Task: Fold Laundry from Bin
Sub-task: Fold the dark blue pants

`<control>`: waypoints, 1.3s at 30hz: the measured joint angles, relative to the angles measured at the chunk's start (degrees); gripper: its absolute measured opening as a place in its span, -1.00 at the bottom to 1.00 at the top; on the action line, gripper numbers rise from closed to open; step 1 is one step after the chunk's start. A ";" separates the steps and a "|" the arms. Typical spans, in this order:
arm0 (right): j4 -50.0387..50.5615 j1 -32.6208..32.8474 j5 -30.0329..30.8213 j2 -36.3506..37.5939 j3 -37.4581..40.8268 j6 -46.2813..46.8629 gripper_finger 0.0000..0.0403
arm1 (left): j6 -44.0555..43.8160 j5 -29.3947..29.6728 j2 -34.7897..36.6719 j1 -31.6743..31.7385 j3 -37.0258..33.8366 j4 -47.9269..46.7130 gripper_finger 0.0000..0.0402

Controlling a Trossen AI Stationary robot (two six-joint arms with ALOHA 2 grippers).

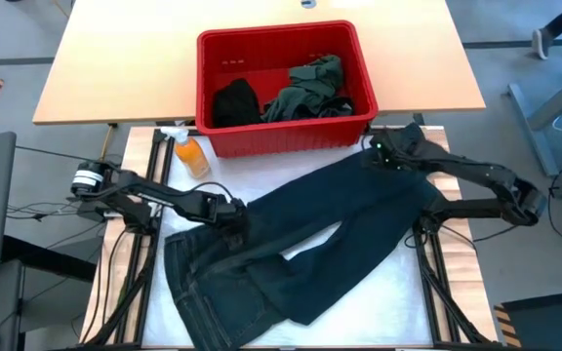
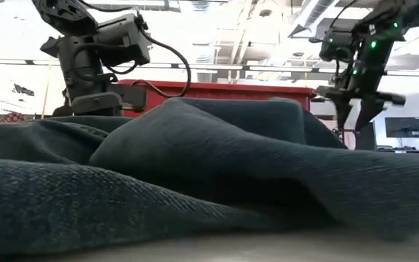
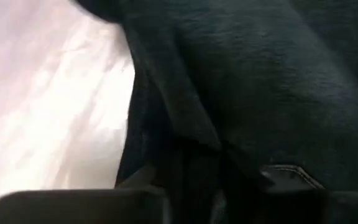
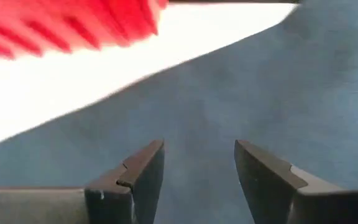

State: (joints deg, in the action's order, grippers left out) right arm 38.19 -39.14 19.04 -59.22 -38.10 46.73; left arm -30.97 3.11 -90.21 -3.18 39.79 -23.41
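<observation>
Dark trousers (image 1: pixel 310 234) lie spread slantwise on the white table top (image 1: pixel 398 292), with the waist end at the near left and the legs running to the far right. My left gripper (image 1: pixel 232 216) is down in the cloth near the waist end. In the left wrist view dark folds (image 3: pixel 260 74) fill the middle and right, with bare white top at the left. My right gripper (image 4: pixel 199 174) stands open just above the leg ends (image 4: pixel 229 106), close to the red bin (image 1: pixel 203 78). The bin holds a black cloth (image 1: pixel 234 100) and an olive-green piece (image 1: pixel 310 88).
An orange spray bottle (image 1: pixel 191 154) lies at the bin's near left corner, just beyond my left arm. The bin stands along the far edge of the white top. A strip of bare white top (image 1: pixel 310 252) shows between the two trouser legs.
</observation>
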 joint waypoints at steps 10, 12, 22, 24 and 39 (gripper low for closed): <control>-17.78 0.62 7.94 -3.60 9.99 14.96 0.06 | -5.12 -3.34 7.11 -4.42 0.20 -1.14 -0.98; -20.42 0.00 7.98 -5.31 10.16 15.23 0.03 | -5.28 -3.77 8.65 -5.57 0.58 -0.44 -0.98; -31.43 -0.34 4.92 -18.49 9.48 16.70 -0.10 | -4.91 -7.38 12.58 -12.44 4.97 0.92 -1.00; -31.12 -0.26 4.72 -21.83 8.77 16.36 -0.11 | -5.06 -7.21 12.58 -13.52 5.67 0.98 -1.00; -19.87 4.22 2.66 -31.80 -2.25 4.11 -0.89 | -8.34 -7.00 12.62 -16.97 5.92 0.80 -1.00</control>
State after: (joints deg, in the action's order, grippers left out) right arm 18.32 -34.92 21.70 -91.02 -40.35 50.84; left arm -39.31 -3.88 -77.58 -20.15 45.71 -22.61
